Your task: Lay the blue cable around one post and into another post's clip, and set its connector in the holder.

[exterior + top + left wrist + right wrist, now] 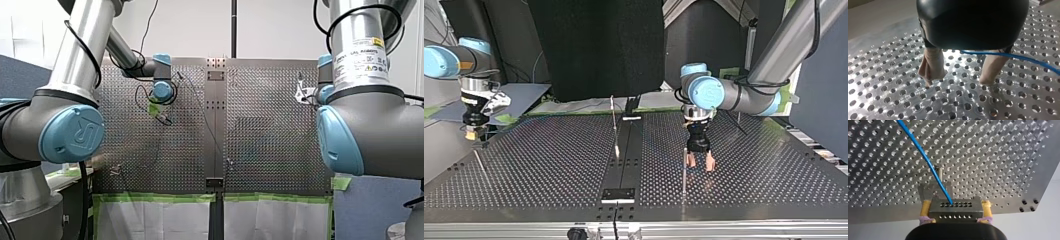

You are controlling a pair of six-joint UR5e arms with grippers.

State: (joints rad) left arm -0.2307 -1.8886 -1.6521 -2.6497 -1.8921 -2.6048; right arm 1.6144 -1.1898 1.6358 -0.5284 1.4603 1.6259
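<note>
Front view: left gripper (161,111) held over table (270,150) at 10 o'clock of centre; right gripper (304,93) at 2 o'clock.
Top view: left pads (709,164) spread wide, nothing gripped; thin post (684,172) just beside, at 9 o'clock.
Left wrist view: blue cable (1008,55) seen crossing one finger (993,67) near palm, not pinched.
Right wrist view: connector (954,210) clamped between yellow pads (925,207), cable seen running ahead.
Step judged: routing, early. Next: cable to be gripped, led round post.
</note>
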